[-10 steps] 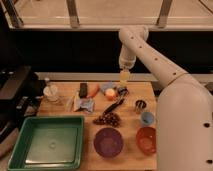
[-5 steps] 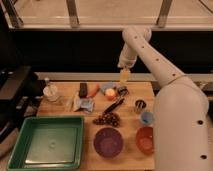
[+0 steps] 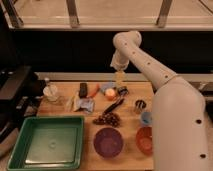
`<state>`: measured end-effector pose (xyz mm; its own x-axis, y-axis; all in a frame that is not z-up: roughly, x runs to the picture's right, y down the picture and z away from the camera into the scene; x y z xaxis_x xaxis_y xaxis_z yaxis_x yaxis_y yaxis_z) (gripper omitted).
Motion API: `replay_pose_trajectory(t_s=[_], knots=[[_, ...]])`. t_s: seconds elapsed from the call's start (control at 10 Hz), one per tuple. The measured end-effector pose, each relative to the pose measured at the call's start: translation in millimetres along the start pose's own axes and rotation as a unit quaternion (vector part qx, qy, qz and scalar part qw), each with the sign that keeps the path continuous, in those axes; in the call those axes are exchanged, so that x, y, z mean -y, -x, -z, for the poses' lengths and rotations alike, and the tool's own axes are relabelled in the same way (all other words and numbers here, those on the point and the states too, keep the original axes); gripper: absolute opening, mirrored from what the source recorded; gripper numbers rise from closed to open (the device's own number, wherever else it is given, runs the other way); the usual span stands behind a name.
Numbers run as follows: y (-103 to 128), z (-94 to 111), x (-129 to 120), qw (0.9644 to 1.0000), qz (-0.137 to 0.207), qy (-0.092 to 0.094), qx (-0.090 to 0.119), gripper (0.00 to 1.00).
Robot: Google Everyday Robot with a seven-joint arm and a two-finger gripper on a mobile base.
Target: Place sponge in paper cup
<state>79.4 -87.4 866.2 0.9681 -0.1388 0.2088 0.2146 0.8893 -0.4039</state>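
The sponge (image 3: 106, 88), a small pale-blue block, lies near the back of the wooden table, just left of an orange ball (image 3: 111, 94). The paper cup (image 3: 51, 93), small and whitish, stands at the table's far left with something sticking out of it. My gripper (image 3: 119, 78) hangs from the white arm above the table's back edge. It is a little right of and above the sponge, and far to the right of the cup. Nothing shows in its grasp.
Table (image 3: 125, 127) items: dark bar (image 3: 83, 90), reddish-orange stick (image 3: 93, 90), crinkled blue-white packet (image 3: 83, 103), black utensil (image 3: 115, 105), grapes (image 3: 106, 119), dark metal cup (image 3: 140, 105), light-blue cup (image 3: 146, 118). In front: purple bowl (image 3: 108, 142), orange bowl (image 3: 144, 139), green tray (image 3: 47, 142).
The arm has shifted, and my gripper has moved slightly left, closer over the sponge. The things on the table have not moved.
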Motion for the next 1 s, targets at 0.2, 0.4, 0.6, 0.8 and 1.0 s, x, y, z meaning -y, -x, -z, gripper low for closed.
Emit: replay_pose_trajectory(t_s=[0.2, 0.4, 0.6, 0.8, 1.0], knots=[[1, -9, 5, 0.9991, 0.012, -0.029, -0.028, 0.80], [1, -9, 5, 0.9992, 0.011, -0.028, -0.028, 0.80], [1, -9, 5, 0.9992, 0.011, -0.028, -0.028, 0.80], [-2, -14, 8, 0.9990, 0.004, -0.035, -0.029, 0.80], [-10, -28, 16, 0.9985, -0.006, -0.048, -0.025, 0.80]])
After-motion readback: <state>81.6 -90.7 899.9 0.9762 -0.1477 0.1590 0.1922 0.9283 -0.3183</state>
